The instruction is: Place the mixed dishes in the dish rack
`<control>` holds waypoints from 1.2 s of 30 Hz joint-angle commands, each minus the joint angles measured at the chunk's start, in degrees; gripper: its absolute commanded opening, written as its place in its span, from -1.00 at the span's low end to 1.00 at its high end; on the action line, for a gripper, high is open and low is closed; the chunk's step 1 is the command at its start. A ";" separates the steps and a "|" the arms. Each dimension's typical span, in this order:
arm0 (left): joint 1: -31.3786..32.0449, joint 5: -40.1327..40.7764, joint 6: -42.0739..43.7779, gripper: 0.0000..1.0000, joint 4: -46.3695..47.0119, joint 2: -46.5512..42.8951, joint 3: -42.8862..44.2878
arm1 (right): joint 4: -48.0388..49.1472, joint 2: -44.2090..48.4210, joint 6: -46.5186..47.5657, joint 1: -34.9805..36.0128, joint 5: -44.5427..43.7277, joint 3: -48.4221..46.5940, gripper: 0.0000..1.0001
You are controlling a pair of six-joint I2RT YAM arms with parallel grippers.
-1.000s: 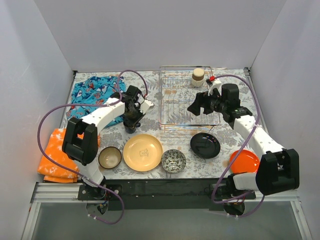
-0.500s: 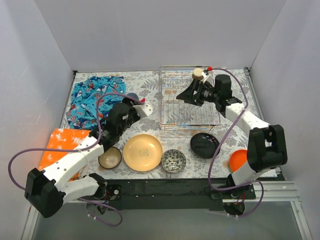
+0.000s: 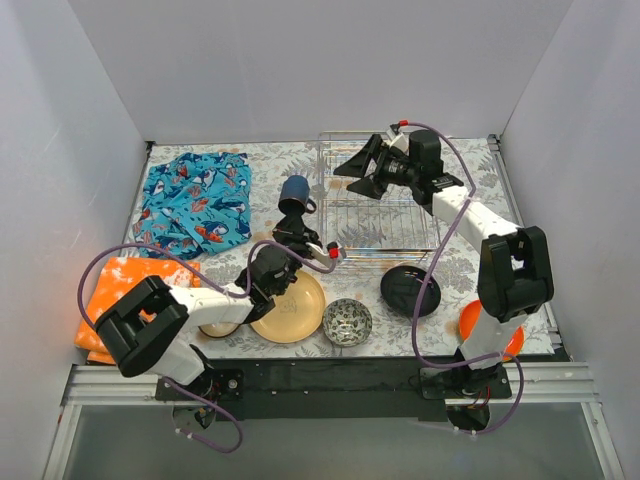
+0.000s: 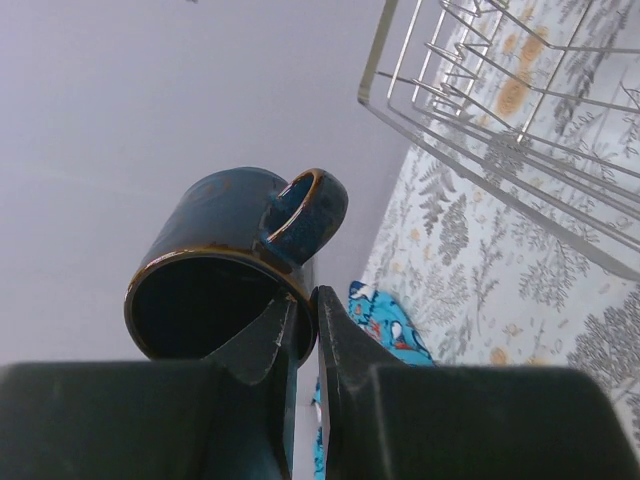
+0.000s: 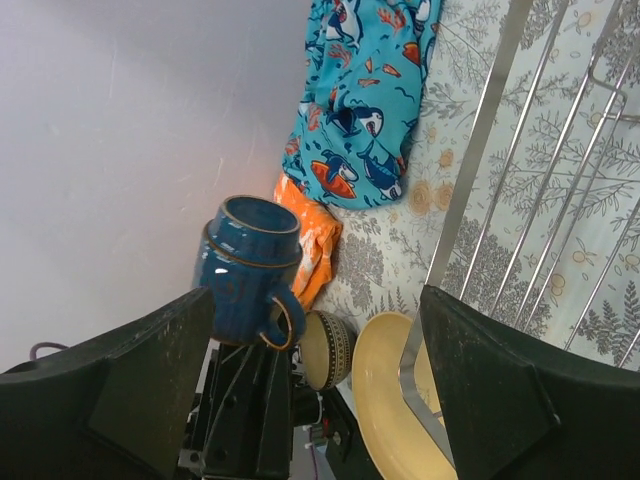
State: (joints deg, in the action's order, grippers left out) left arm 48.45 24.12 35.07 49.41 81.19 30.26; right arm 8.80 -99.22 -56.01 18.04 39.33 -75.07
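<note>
My left gripper (image 3: 297, 214) is shut on the rim of the dark blue mug (image 3: 295, 191) and holds it in the air, left of the silver wire dish rack (image 3: 380, 222). In the left wrist view one finger is inside the mug (image 4: 225, 250) and one outside, just below the handle. My right gripper (image 3: 362, 172) is open and empty over the rack's back left part. On the table lie the tan-yellow plate (image 3: 296, 312), grey patterned bowl (image 3: 347, 322), black plate (image 3: 408, 290), orange plate (image 3: 492, 330) and dark brown bowl (image 3: 215, 327), partly under my left arm. The beige cup is hidden.
The blue patterned cloth (image 3: 195, 200) lies at the back left and the orange cloth (image 3: 110, 290) at the left edge. White walls close in the table on three sides. The right wrist view shows the mug (image 5: 245, 265), the rack's rim (image 5: 470, 180) and the yellow plate (image 5: 385, 400).
My left gripper has lifted the mug off the table and carried it up and right, towards the rack. My right gripper has swung left across the back of the rack.
</note>
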 commanded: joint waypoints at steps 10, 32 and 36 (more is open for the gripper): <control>3.32 6.10 -0.69 -1.00 10.02 4.06 7.70 | 3.68 -4.58 -6.13 3.84 2.15 -5.26 0.90; 4.73 2.69 -13.27 -1.00 5.00 6.09 11.75 | 10.98 -4.75 -10.09 5.07 7.08 -6.14 0.95; 4.99 1.55 -13.01 -1.00 5.52 6.96 11.84 | 10.45 -5.37 -9.82 5.25 6.37 -6.58 0.92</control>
State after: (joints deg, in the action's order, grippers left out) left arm 52.86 27.81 22.06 50.17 88.12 39.55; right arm 16.88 -104.33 -65.89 22.98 45.17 -78.61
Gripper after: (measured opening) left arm 0.068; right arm 0.967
